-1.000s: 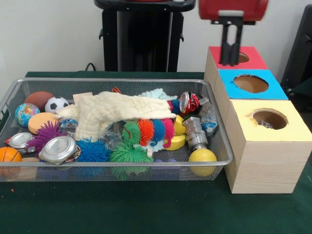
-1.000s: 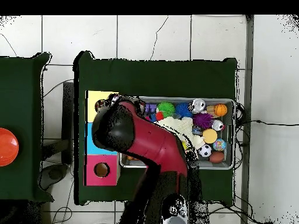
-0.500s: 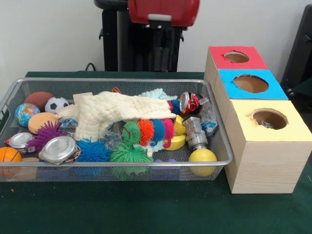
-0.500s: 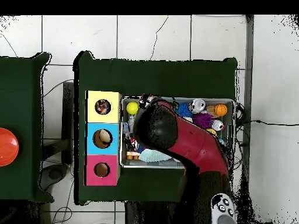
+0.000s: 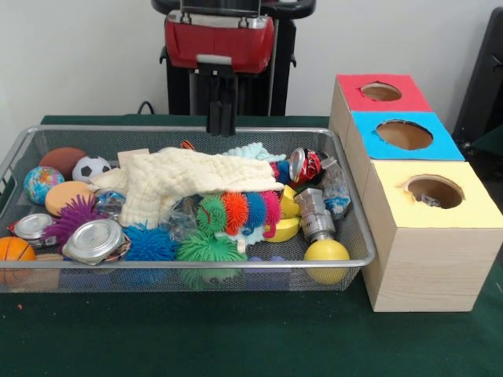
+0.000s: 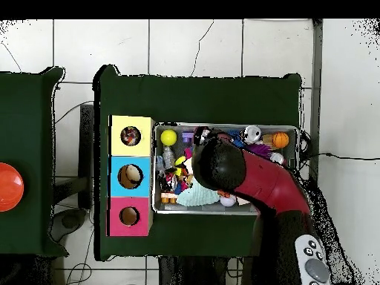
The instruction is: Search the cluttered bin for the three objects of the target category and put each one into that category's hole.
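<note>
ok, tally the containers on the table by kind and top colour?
Red-topped box: 1
Blue-topped box: 1
Yellow-topped box: 1
Wire mesh bin: 1
Total: 4

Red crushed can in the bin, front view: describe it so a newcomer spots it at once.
Start at the wire mesh bin on the green table, then go to its end nearest the three wooden boxes. The red crushed can lies at the back there, beside the cream cloth. It is the only red metal thing, its silver lid facing the camera.
</note>
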